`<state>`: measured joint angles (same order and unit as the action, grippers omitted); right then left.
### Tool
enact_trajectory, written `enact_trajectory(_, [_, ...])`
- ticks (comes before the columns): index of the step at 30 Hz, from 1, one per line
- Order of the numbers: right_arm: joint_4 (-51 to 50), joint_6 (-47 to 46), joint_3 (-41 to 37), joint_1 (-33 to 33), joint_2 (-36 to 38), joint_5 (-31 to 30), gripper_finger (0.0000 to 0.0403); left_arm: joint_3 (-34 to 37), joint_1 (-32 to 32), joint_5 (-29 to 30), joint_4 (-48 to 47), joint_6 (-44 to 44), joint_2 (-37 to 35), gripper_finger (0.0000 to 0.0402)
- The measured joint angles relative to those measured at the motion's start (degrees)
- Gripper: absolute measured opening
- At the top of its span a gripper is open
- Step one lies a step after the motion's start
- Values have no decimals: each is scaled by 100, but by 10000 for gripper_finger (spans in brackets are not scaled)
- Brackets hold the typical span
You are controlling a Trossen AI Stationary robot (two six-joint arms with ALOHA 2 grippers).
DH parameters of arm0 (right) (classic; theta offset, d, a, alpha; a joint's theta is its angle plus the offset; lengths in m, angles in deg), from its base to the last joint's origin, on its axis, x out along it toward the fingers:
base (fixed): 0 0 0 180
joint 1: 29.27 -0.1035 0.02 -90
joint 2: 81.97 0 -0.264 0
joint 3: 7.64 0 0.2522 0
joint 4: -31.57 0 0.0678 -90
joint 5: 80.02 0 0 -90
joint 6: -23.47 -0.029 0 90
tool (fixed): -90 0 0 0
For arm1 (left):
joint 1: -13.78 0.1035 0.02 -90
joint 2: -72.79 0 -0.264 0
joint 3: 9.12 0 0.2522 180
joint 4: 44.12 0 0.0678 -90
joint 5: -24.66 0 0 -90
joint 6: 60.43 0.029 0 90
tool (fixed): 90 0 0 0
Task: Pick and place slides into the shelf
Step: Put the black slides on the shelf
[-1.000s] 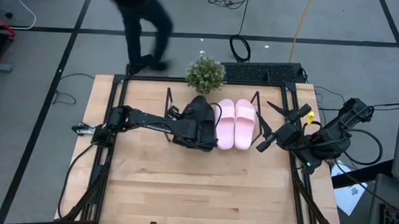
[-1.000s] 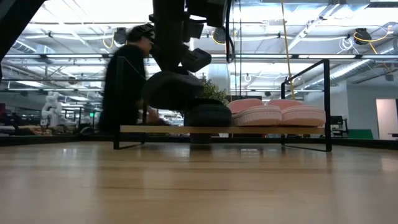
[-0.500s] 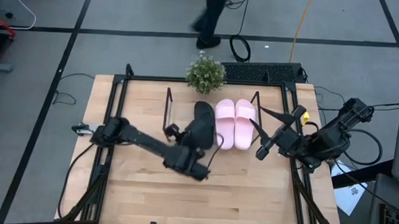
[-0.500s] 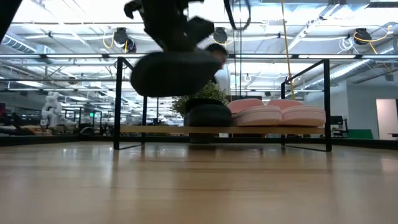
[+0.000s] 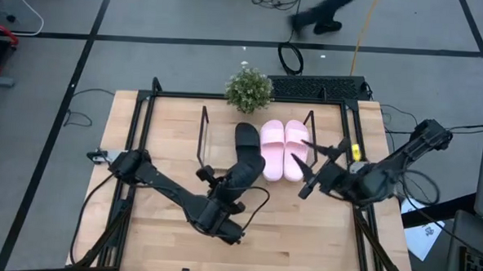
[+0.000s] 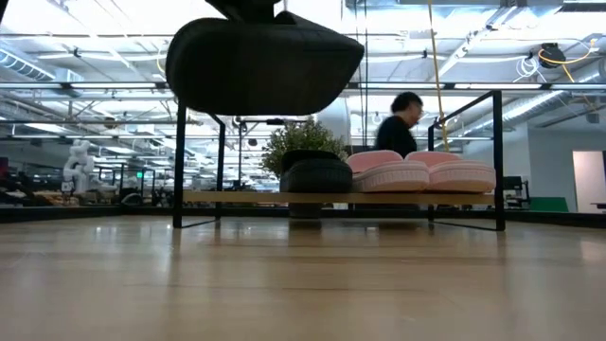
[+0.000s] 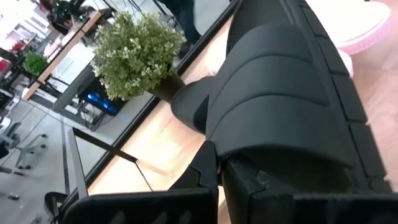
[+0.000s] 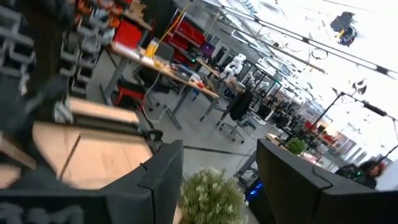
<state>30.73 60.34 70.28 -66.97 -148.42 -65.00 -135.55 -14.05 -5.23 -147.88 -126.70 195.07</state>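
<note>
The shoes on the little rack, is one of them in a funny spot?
Yes. One matte black slide and two pale pink slides lie on the wire-framed wooden shelf. The second matte black slide is off it, held in the air by the left gripper. The right gripper, fingers part open, is moving beside the shelf.

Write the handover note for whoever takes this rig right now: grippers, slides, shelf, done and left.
Left gripper: shut on a black slide, held in the air in front of the shelf, off the table.
Right gripper: part open, empty, by the shelf's right end.
On the shelf: one black slide and two pink slides, side by side.
Done: three slides are on the shelf.
Left: set the held black slide on the shelf, probably in the free space left of the other black one.
</note>
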Motion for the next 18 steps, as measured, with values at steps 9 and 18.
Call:
enact_trajectory(9, [86, -425, -1346, -177, 2, -295, 192, -7, 258, 261, -6, 300, -21, 0])
enact_trajectory(18, [618, -767, -2205, -9, 24, 638, 192, -7, 136, 444, 1, 427, -22, 0])
